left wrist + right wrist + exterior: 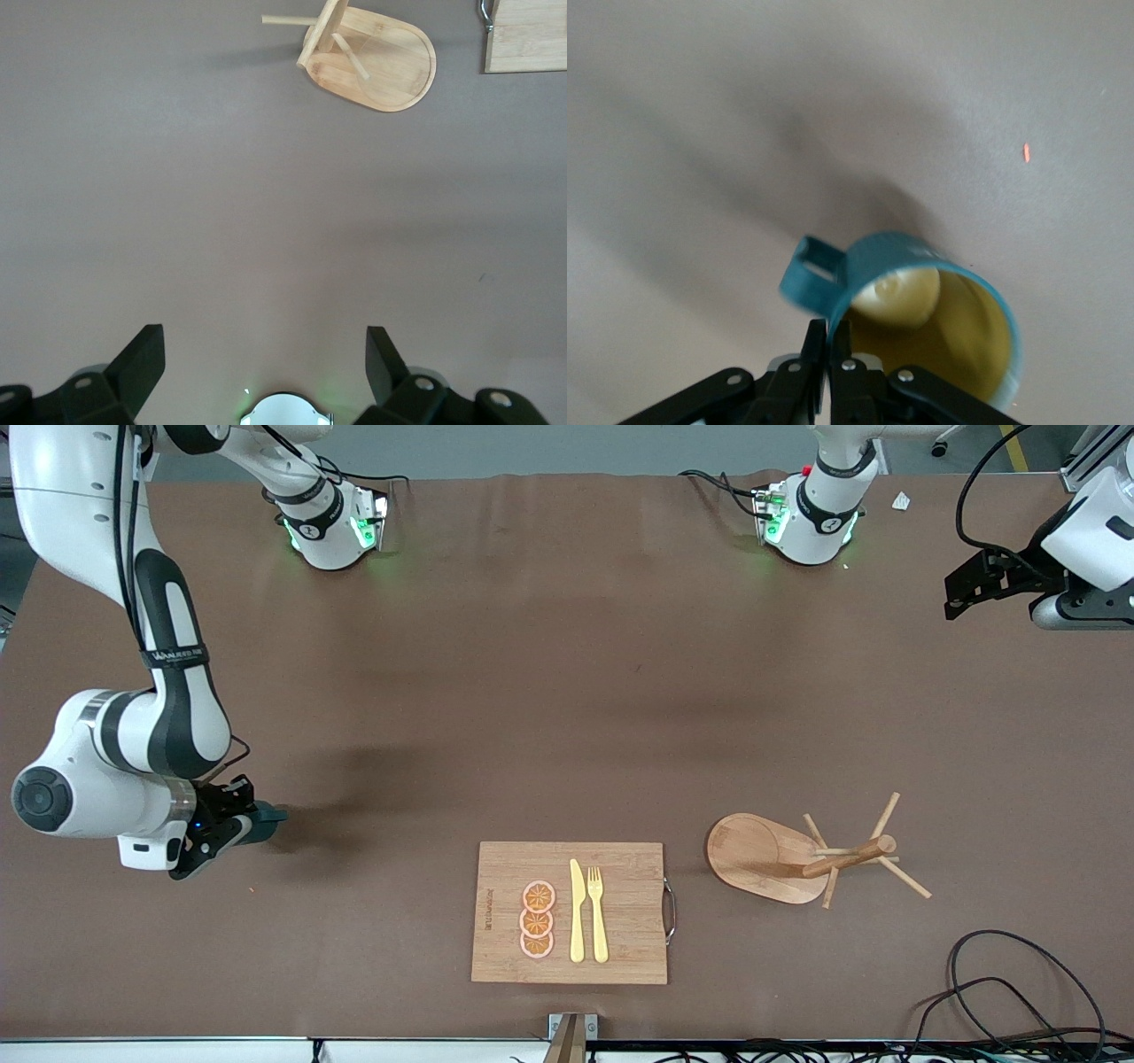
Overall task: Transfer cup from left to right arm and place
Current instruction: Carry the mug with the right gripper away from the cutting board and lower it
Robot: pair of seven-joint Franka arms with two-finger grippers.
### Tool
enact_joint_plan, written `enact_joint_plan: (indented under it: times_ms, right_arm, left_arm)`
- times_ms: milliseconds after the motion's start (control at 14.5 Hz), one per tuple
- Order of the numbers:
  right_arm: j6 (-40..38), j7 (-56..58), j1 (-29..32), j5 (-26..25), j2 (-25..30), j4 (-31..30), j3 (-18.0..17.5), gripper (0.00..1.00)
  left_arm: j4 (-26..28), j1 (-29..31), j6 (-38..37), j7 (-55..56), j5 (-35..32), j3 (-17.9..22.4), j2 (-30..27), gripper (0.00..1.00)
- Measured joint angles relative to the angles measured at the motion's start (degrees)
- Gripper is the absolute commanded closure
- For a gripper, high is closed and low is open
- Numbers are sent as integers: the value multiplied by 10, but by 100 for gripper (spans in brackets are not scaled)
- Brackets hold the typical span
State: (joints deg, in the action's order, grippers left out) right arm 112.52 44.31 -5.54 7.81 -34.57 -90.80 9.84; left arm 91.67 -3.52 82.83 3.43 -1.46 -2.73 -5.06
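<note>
I have the cup [921, 310] in the right gripper [827, 341], fingers pinched on the rim wall next to the handle [808, 266], one finger inside, one outside. No handoff has happened yet; the step in hand is lifting and carrying the cup. It sits low over bare table [567, 691] at the right arm's end; I can't tell whether the base is still touching. To place it well later, I'd bring it straight down until the base sits flat, let go only then, and lift clear vertically so the inner finger doesn't drag the rim. The left gripper [266, 359] is wide open and holds nothing, parked high at its own end, waiting. The right wrist view gives me the grip detail and the yellow inside; from the front only a sliver of teal pokes past the fingers. The front view alone shows the cutting board [569, 912] and mug tree [797, 857] well apart from the cup. The left wrist view sees the tree [368, 53] and a board corner, no cup.
</note>
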Motion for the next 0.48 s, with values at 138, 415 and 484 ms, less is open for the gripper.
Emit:
enact_joint_plan:
  times_ms: [138,415,484]
  right_arm:
    - [9,-10,4,0,-15,-2,0,78]
    - [3,-68,5,1,-19,3,-2,28]
    - [-9,-88,3,1,-14,9,-3,0]
  left_arm:
    - [2,0,1,0,0,0,-1,0]
    - [8,0,2,0,0,0,-1,0]
    - [8,0,2,0,0,0,-1,0]
